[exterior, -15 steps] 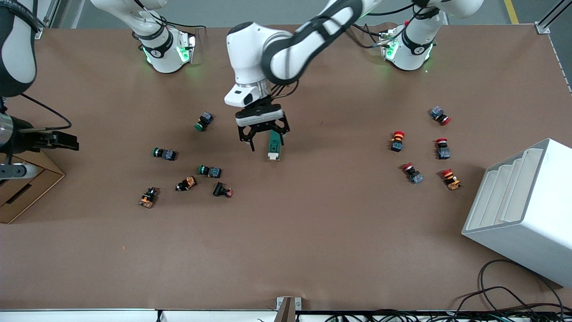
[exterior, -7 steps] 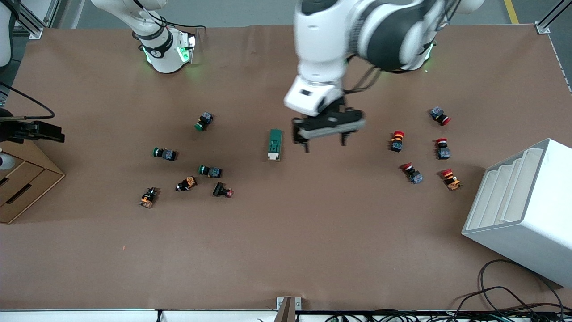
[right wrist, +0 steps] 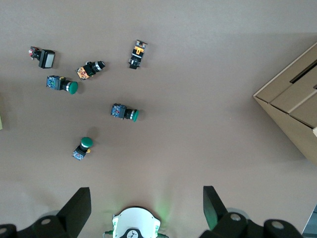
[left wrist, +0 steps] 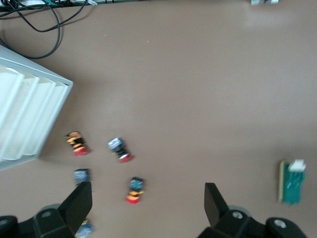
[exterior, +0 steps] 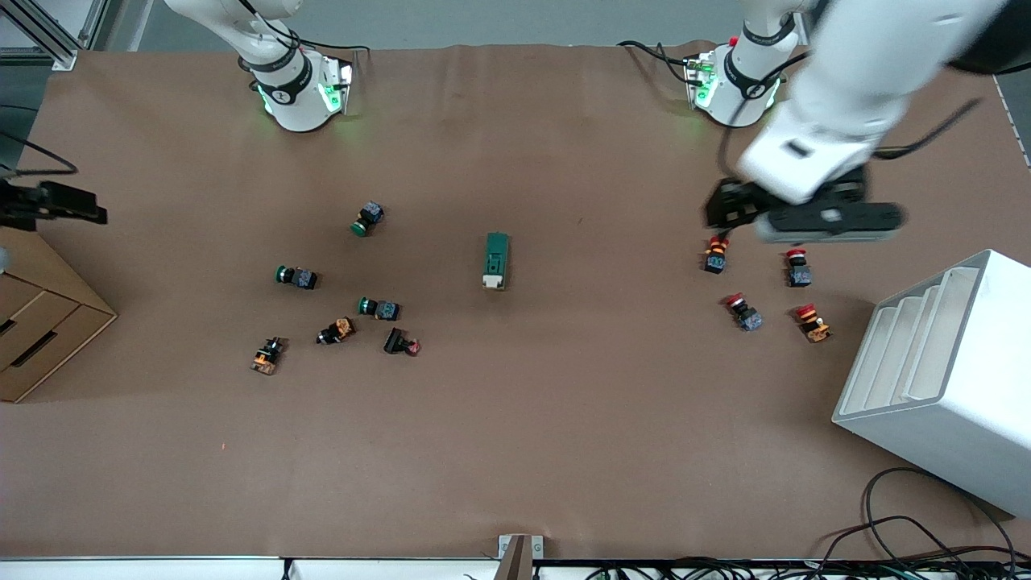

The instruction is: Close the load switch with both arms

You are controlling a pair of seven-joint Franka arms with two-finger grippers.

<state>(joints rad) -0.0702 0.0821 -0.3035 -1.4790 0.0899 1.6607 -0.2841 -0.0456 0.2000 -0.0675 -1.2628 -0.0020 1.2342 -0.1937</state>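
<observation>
I am swiftly drawing my left gripper (exterior: 793,217), fingers spread wide and holding nothing, up and away over the red push-buttons (exterior: 715,252) at three o'clock of the load switch (exterior: 496,260), which is lying free mid-table. My right gripper (exterior: 60,203), equally open and empty, is drawing back over the cardboard box (exterior: 40,318) at nine o'clock. I am judging the closing either finished or unstarted; the next move is both arms withdrawing further from the switch.
</observation>
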